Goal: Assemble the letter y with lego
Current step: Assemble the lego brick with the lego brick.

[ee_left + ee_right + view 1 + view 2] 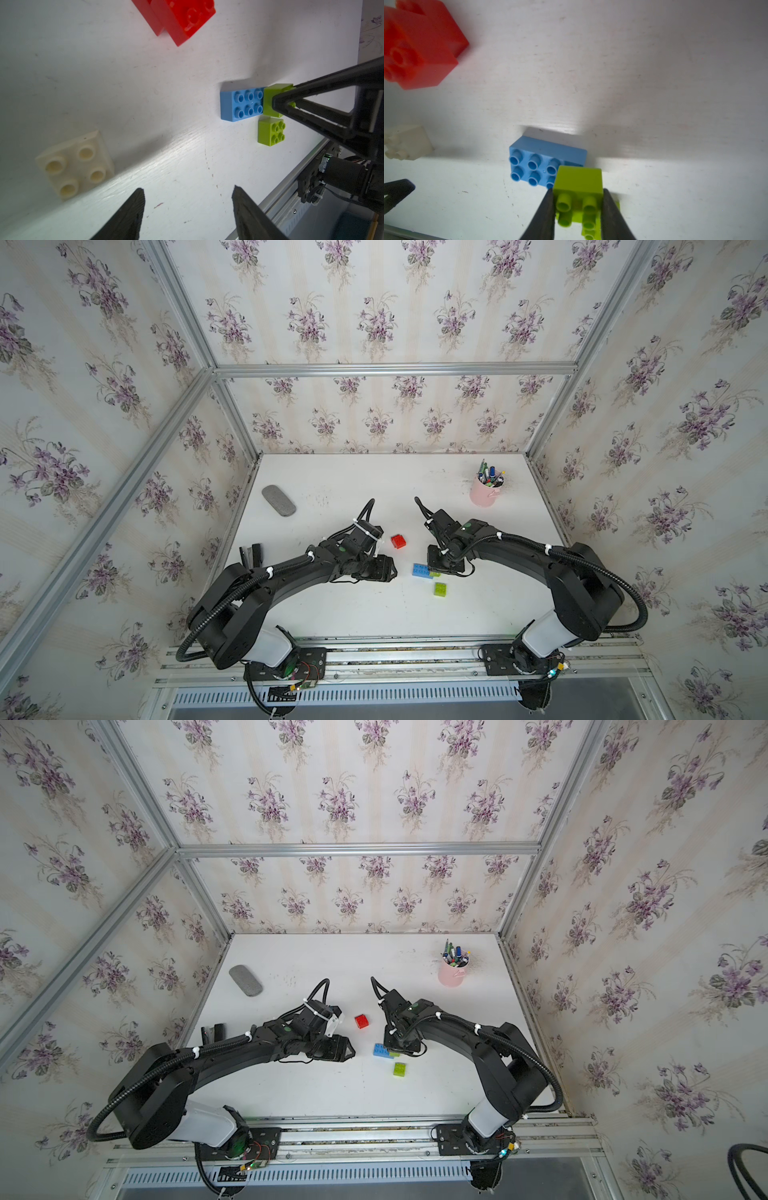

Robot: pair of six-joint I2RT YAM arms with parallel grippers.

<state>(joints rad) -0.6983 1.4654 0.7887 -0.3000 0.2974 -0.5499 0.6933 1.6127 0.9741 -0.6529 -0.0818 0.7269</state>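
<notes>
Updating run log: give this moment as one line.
right gripper: shut on green brick over blue brick | left gripper: open, empty

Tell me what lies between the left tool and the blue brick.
Nothing: only bare table shows between the left tool and the blue brick in the left wrist view; the cream brick sits off to one side.

long brick (420, 570) mid table (332, 614), square brick (435, 574) on its right end. second square brick (440, 589) just near of that. third square brick (74, 164) left of the long one. brick pair (398, 541) farther back, left. pen cup (484, 491) far right, pad (278, 500) far left.
</notes>
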